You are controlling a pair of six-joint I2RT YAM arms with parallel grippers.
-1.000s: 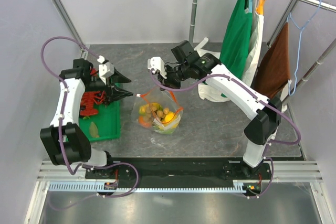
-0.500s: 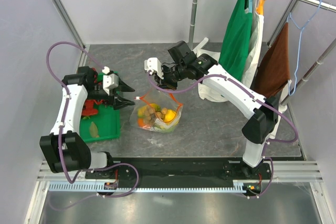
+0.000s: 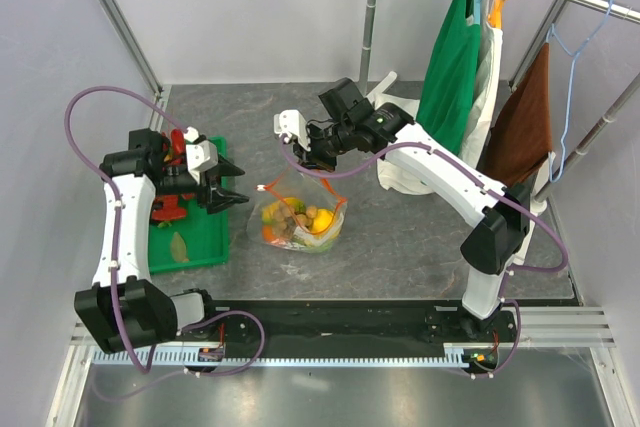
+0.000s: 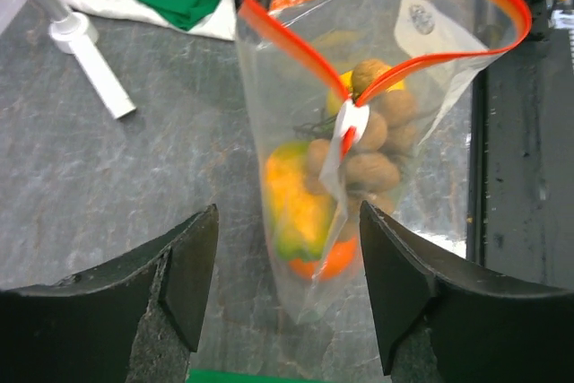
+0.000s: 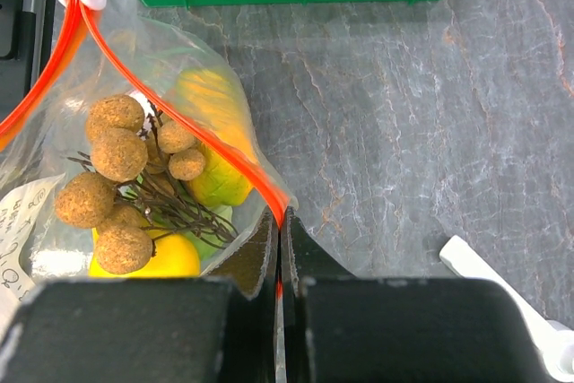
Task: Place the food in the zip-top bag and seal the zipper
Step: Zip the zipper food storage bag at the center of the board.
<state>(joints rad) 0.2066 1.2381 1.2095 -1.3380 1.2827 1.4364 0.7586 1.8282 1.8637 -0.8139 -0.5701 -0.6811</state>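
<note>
The clear zip-top bag (image 3: pixel 300 222) rests on the grey table, its mouth pulled up and gaping. Its red-orange zipper (image 4: pixel 305 51) carries a white slider (image 4: pixel 351 123). Inside lie a yellow-orange mango (image 5: pixel 215 132) and a cluster of tan balls (image 5: pixel 117 159). My right gripper (image 5: pixel 280 221) is shut on one end of the zipper and holds it up, above the bag (image 3: pixel 305 159). My left gripper (image 3: pixel 243 187) hovers open just left of the bag, nothing between its fingers (image 4: pixel 193 266). A red lobster (image 3: pixel 168 205) lies in the green tray, partly hidden by the left arm.
The green tray (image 3: pixel 195 247) sits left of the bag, with a small leaf (image 3: pixel 180 245) in it. A white cloth bag (image 3: pixel 400 175) lies behind the right arm. Green (image 3: pixel 450 57) and brown (image 3: pixel 525 122) garments hang from a rail at the right, and a pole's white foot (image 4: pixel 90 51) stands nearby.
My left gripper has dropped back a little toward the near side, along the tray's right edge, still open. The right gripper shifted slightly left and the bag has moved with it.
</note>
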